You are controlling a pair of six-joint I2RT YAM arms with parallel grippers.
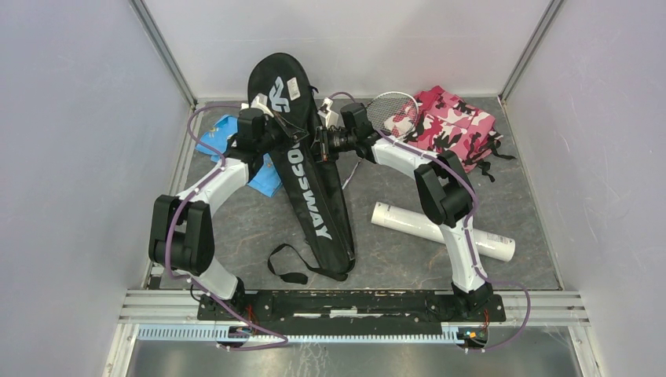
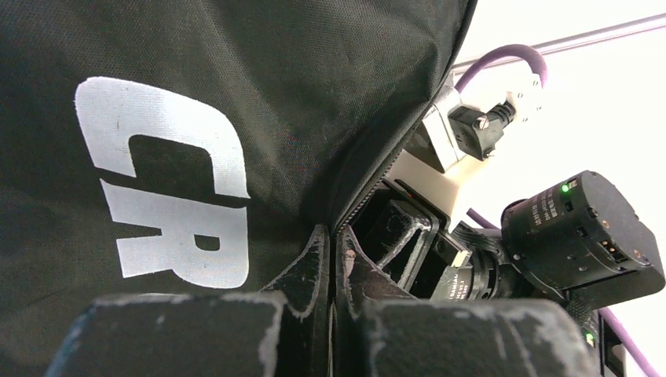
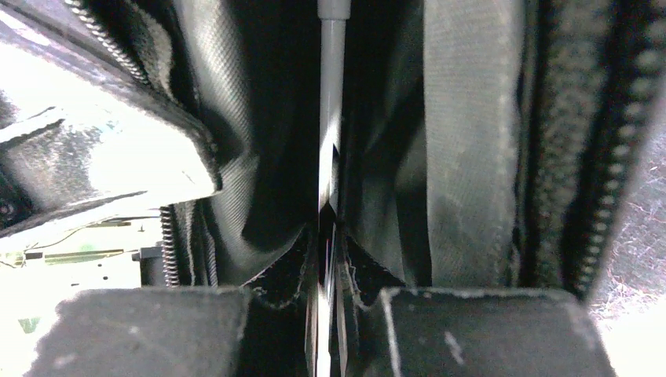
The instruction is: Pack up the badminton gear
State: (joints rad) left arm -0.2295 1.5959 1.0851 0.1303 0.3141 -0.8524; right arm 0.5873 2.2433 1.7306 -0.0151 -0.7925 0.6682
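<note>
The left pincer is pinching the racket bag by its zippered edge. The right pincer — narrow — is clamping a racket shaft inside.

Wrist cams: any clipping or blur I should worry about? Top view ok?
Left wrist: background right of the racket bag is blown out white; the lettering is sharp, the left claw soft. Right wrist: lower-left corner clipped, bag interior dark, glare on the racket shaft, right claw out of focus. Top external: even light, sharp, faint shadows.
</note>
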